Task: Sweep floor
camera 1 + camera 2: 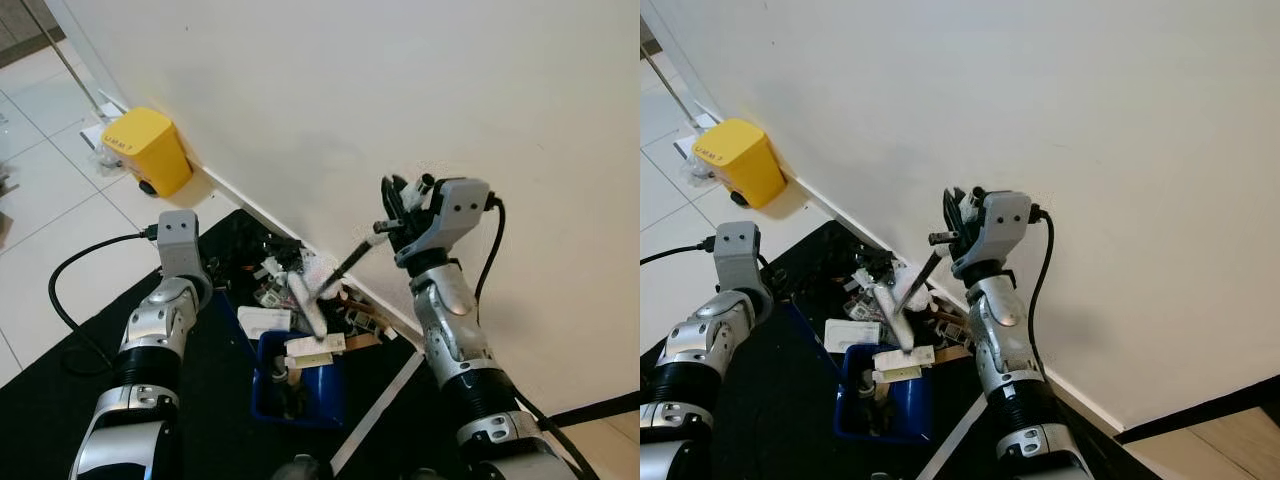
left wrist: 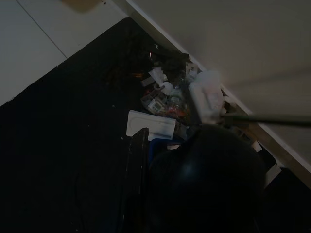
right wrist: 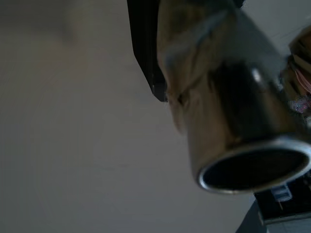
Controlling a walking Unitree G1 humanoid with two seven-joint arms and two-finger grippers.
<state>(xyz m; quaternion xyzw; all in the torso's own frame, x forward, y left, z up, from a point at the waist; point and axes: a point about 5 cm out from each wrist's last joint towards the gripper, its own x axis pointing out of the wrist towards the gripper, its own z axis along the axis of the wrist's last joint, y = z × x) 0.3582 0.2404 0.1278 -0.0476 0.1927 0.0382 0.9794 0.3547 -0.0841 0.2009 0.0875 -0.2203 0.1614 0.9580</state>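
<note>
My right gripper is raised near the white wall and is shut on the thin dark handle of a small broom. In the right wrist view the handle's metal tube end looms beside one black finger. The broom's white head rests in a litter pile at the baseboard. Just below stands a blue dustpan with papers and scraps in it. My left gripper is high above the floor, up and to the left of the dustpan, closed round its dark handle.
A yellow box sits on the tiled floor against the wall, at the back left. A black mat covers the floor under the litter. A black cable loops off my left arm. A white strip lies on the mat.
</note>
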